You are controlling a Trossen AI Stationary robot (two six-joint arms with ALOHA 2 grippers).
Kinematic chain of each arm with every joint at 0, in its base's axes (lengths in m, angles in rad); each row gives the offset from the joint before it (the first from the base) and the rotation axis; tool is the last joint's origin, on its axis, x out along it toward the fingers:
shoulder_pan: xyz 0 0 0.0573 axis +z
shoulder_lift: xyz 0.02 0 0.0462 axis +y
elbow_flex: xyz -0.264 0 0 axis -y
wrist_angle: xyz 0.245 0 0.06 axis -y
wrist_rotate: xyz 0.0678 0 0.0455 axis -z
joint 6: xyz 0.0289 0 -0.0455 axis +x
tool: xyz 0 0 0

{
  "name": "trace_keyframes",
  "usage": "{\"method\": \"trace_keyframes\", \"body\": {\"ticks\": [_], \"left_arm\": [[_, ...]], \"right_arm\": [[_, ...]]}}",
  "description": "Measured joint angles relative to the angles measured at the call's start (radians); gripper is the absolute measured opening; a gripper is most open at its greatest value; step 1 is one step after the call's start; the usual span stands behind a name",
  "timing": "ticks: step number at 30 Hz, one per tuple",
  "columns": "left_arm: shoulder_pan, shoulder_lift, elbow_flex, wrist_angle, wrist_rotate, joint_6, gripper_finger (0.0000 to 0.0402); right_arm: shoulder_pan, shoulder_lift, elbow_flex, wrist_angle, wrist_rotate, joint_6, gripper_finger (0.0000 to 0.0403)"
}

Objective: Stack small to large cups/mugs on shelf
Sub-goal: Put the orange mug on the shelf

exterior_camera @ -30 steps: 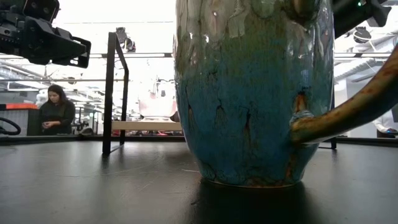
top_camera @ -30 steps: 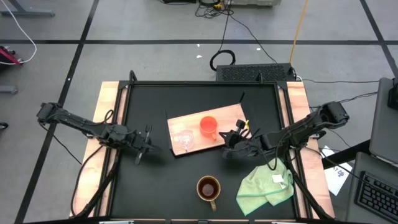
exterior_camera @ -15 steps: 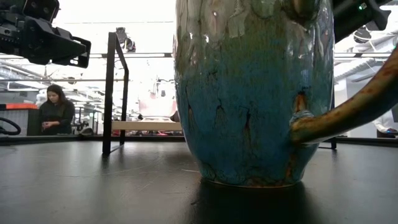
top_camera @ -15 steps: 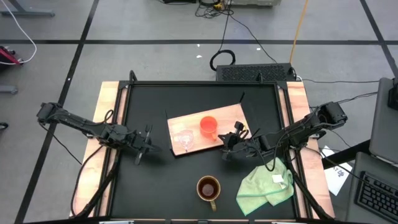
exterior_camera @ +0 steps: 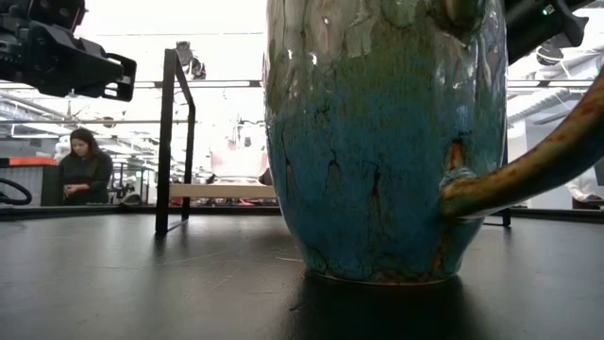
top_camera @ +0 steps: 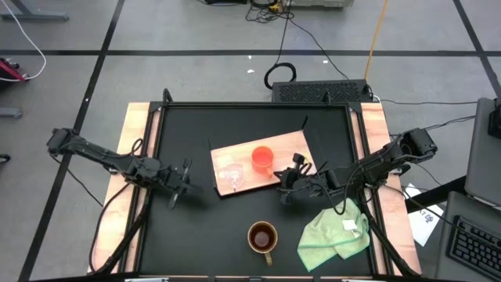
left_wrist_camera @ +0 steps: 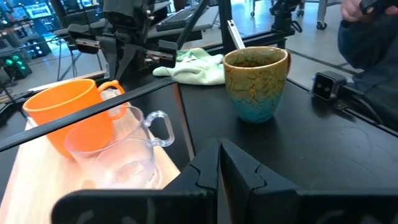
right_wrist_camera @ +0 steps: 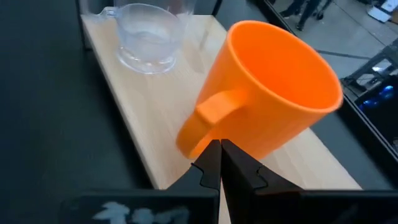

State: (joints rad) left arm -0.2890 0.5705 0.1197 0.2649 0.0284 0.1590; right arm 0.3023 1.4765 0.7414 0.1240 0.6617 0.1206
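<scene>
The wooden shelf (top_camera: pixel 258 159) stands raised on a black frame near the middle of the black table (top_camera: pixel 203 227), a bit toward the far edge. Two cups stand on it. The orange cup (top_camera: pixel 262 159) is in the middle of the shelf, with its handle toward the front edge of the table. The tiny clear glass cup (top_camera: pixel 230 175) sits close by it on the shelf's left end, and the two do not touch.

The brown mug (top_camera: pixel 261 236) stands alone on the table near the front edge, well apart from the shelf. A light green cloth (top_camera: pixel 334 232) lies crumpled near the front right corner.

The right pincer (top_camera: pixel 288 185) is just beside the shelf's right end, close to the orange cup's handle. In the right wrist view its two fingers are pressed together, holding nothing, and they point at the handle without touching it.

The left pincer (top_camera: pixel 182 185) waits above the left side of the table, away from the shelf. Its fingers are together too, and empty.

A person (exterior_camera: pixel 83 167) shows far back in the room.
</scene>
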Motion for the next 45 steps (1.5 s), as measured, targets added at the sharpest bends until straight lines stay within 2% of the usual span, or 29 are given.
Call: {"method": "trace_keyframes", "body": {"ticks": [4,21,25,30,42,45], "left_arm": [[-0.023,0.000,0.000,0.000,-0.001,0.001,0.0019],[-0.073,0.000,0.000,-0.001,-0.037,0.001,0.0019],[-0.073,0.000,0.000,-0.001,-0.037,0.001,0.0019],[-0.073,0.000,0.000,-0.001,-0.037,0.000,0.0019],[-0.073,0.000,0.000,-0.002,-0.038,-0.005,0.0019],[-0.073,0.000,0.000,-0.002,-0.038,-0.005,0.0019]], "right_arm": [[-0.001,0.000,0.000,0.027,-0.061,-0.020,0.0000],[-0.002,0.000,0.000,0.036,-0.066,-0.041,0.0000],[-0.012,0.000,0.000,0.036,-0.124,-0.071,0.0000],[-0.036,0.000,-0.019,0.045,-0.135,-0.073,0.0000],[-0.001,0.000,-0.034,0.128,-0.136,-0.107,0.0000],[0.013,0.000,-0.034,0.127,-0.051,-0.124,0.0000]]}}
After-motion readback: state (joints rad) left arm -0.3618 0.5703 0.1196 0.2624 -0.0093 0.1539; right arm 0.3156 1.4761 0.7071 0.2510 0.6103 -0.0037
